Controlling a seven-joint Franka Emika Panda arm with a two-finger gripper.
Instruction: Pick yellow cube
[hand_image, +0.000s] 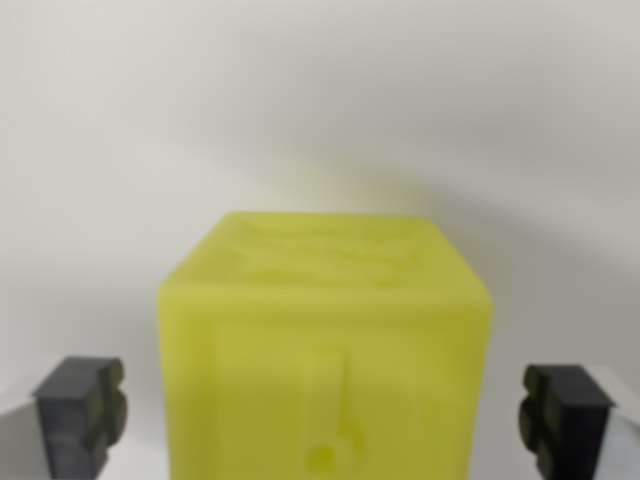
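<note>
One item: yellow cube (325, 350), blurred, on white table (320, 100)
Jaws: spread wide; dark fingertips (80, 410) either side of cube, not touching
Edges: table's unseen

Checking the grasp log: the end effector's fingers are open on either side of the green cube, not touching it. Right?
Not quite: the cube is yellow, not green. The wrist view shows it sitting between the open end effector's fingers, with gaps on both sides, so nothing touches it.

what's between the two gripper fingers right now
The yellow cube sits between the fingers in the wrist view, with a bare gap on each side; neither pad touches it.
</note>
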